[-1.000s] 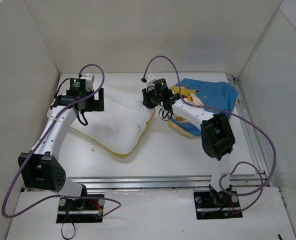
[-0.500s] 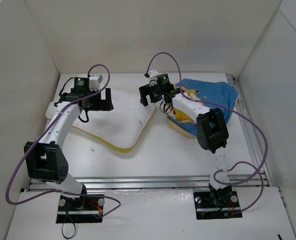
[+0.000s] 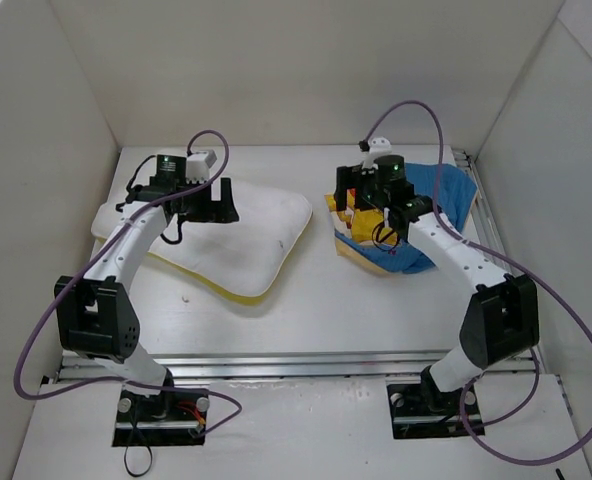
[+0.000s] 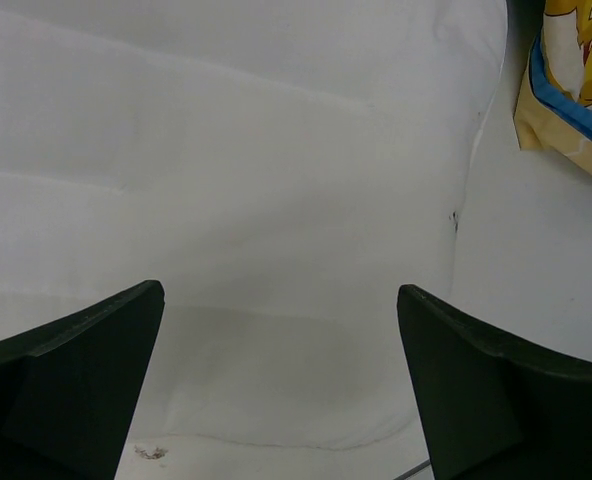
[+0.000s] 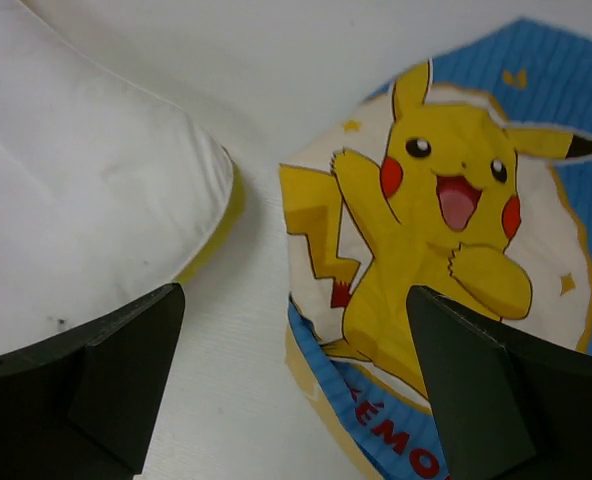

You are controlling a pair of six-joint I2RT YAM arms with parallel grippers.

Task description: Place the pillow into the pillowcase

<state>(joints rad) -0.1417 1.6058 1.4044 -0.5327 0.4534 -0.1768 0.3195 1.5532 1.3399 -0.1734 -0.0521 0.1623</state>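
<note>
Top external: one pillow, one pillowcase, apart on tabletop. Left hand over pillow and right hand over pillowcase, both wide open, holding nothing.

The left tool gaped wide over the white pillow. A corner of the pillowcase (blue and yellow) lay near it.

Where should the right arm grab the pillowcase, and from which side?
Pinch the blue-and-yellow Pikachu fabric pillowcase at its edge facing the white quilted pillow, coming straight down with the open right gripper. There its yellow-orange underside peeks out past the blue face, so that is probably the opening.
</note>
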